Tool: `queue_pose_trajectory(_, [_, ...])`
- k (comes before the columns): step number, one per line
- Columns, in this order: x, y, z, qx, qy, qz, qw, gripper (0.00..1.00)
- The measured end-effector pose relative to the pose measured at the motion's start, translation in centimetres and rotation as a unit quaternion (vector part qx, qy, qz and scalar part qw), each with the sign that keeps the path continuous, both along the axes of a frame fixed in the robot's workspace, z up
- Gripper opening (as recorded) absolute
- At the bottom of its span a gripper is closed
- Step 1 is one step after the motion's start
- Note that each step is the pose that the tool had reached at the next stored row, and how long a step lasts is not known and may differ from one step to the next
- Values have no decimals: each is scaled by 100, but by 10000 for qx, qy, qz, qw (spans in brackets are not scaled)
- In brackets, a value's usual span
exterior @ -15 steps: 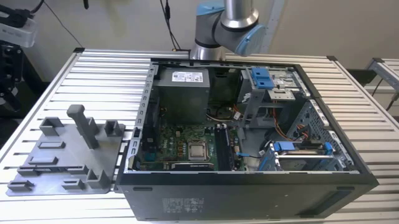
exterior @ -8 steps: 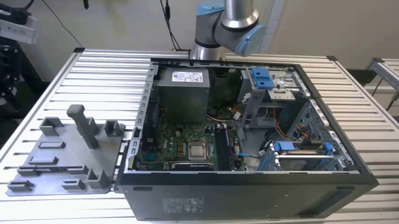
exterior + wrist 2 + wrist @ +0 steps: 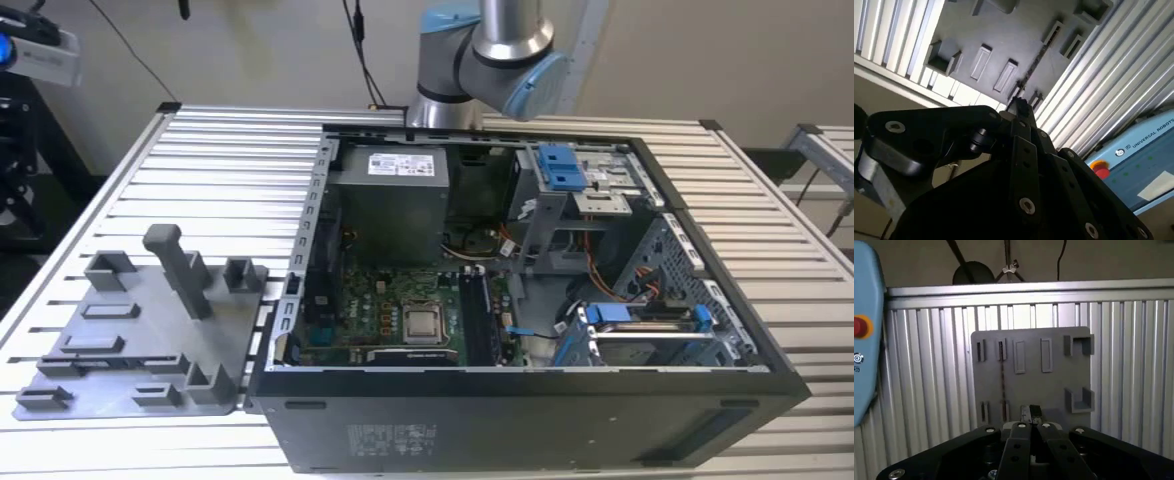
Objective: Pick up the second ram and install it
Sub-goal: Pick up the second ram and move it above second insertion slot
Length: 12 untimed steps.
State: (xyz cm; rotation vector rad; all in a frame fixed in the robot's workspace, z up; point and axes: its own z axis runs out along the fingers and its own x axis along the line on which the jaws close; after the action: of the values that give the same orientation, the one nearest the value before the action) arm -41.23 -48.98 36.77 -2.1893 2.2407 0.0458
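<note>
The second ram (image 3: 1002,377) stands on its edge in a grey slotted holder (image 3: 1054,385), a thin dark strip running between two pairs of slots; the second wrist view shows the ram (image 3: 1034,62) the same way. My gripper (image 3: 1030,412) hovers well above the holder's near edge, its black fingers drawn together with nothing between them. In the second wrist view the gripper's (image 3: 1018,104) tip lines up with one end of the stick. The open computer case (image 3: 534,400) lies beside the holder (image 3: 134,330), its green motherboard (image 3: 387,310) facing up.
Ribbed aluminium table slats (image 3: 227,140) surround the holder and case. A blue pendant with a red button (image 3: 859,327) lies on the table beside the holder. Inside the case are a power supply (image 3: 394,200), blue drive brackets (image 3: 567,170) and loose cables. The holder carries an upright post (image 3: 180,265).
</note>
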Motion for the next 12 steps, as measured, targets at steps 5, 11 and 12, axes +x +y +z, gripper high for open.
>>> queue_pose_trajectory(5, [-3,0,-1,3,1,180,9998,11])
queue_pose_trajectory(11, [-4,0,-2,3,0,196,9998,12])
queue_pose_trajectory(12, [-4,0,-2,3,0,199,9998,18])
